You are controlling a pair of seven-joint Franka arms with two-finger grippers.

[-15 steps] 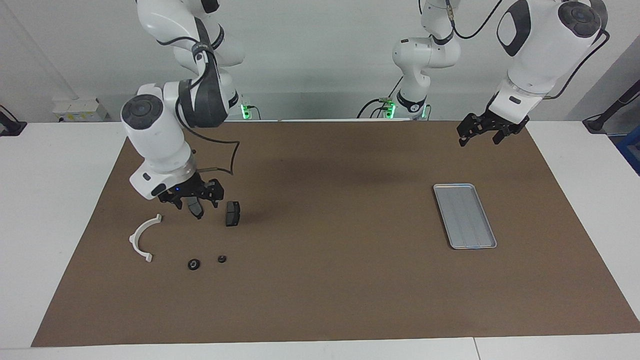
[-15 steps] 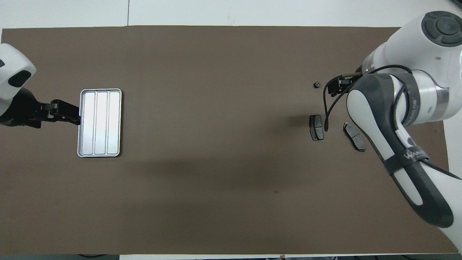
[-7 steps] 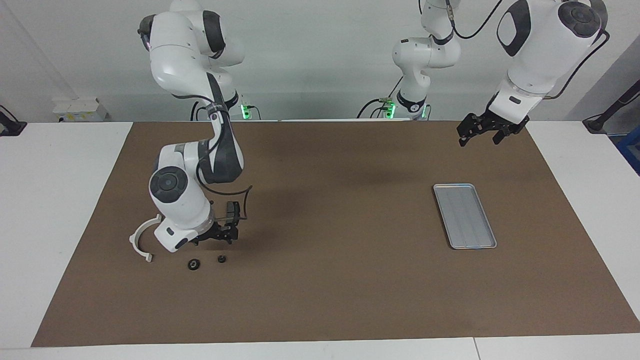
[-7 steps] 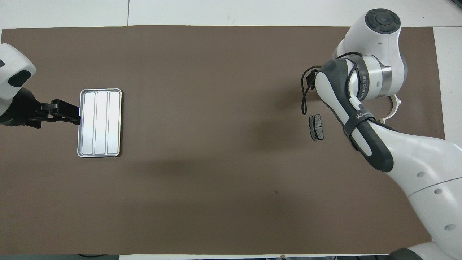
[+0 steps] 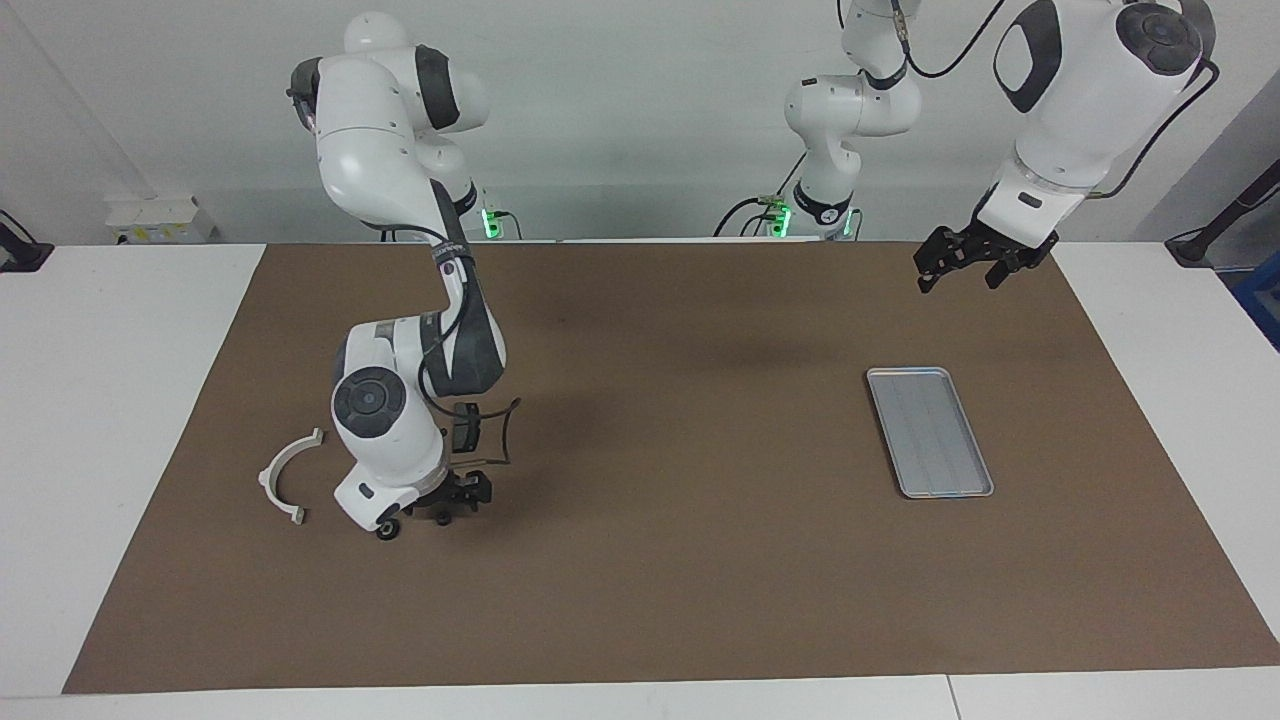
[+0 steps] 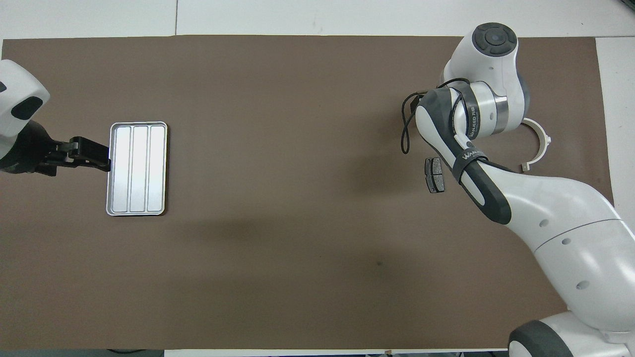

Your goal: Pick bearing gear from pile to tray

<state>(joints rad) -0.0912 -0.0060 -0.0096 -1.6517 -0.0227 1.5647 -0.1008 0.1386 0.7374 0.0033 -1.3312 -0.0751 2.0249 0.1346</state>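
Bearing gear [image 5: 387,530] under right gripper [image 5: 445,503], arm bent low; left arm waits.

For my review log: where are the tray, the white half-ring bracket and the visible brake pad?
tray [image 5: 930,432]: facing view, on its flat floor.
white half-ring bracket [image 5: 272,472]: facing view, on the arc's middle.
brake pad [image 6: 434,174]: overhead view, on its centre.

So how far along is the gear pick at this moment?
Nothing delivered: the flat silver-grey metal tray is empty. In hand: the right gripper is down at the tiny black round pieces, no lift visible. The left gripper waits open above the mat. Left: grasp, carry, place.
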